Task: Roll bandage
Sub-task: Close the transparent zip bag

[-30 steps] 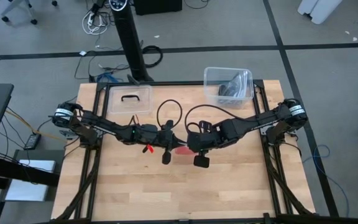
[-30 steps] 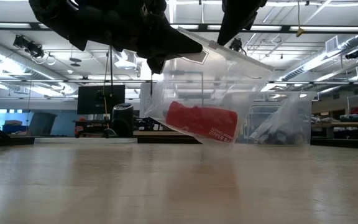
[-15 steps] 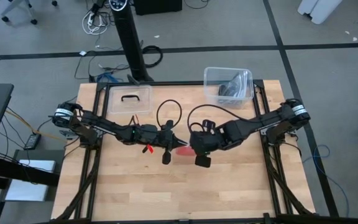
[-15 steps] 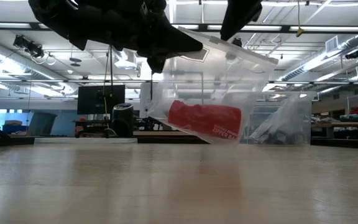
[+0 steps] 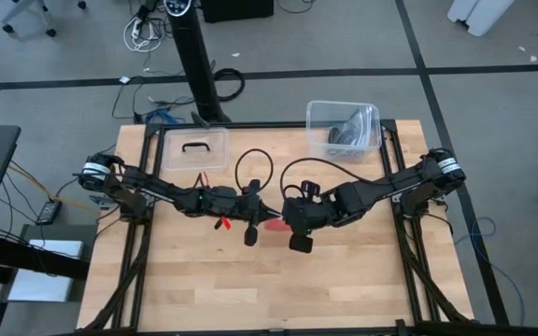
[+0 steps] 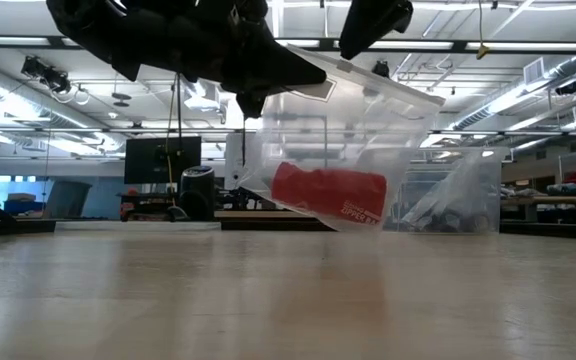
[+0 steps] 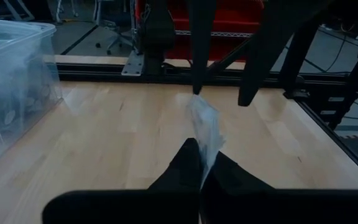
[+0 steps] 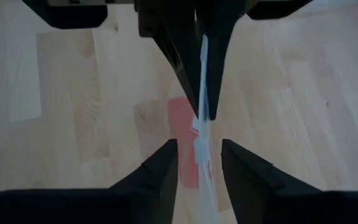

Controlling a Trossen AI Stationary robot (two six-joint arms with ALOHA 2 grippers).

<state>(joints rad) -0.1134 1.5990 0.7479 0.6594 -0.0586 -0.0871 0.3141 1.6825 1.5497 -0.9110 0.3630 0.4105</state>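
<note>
A flat clear lid and a clear bin are at the table's point(image 5: 344, 280) far edge: the lid has a dark handle, the bin holds dark items. One clear plastic bag point(image 6: 328, 150) hangs off the wood, its top edge pinched in the clenched left gripper point(image 7: 199, 171). The right gripper point(image 8: 199, 163) straddles that edge, fingers released. One red bandage point(image 6: 328, 193) sits in the bag's bottom, below both grippers.

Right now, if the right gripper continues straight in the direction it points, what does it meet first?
Probably the plastic bag's top edge, which runs between the right gripper's open fingers. The left gripper pinches that edge just beyond. The red bandage lies farther on; depth is unclear.
</note>
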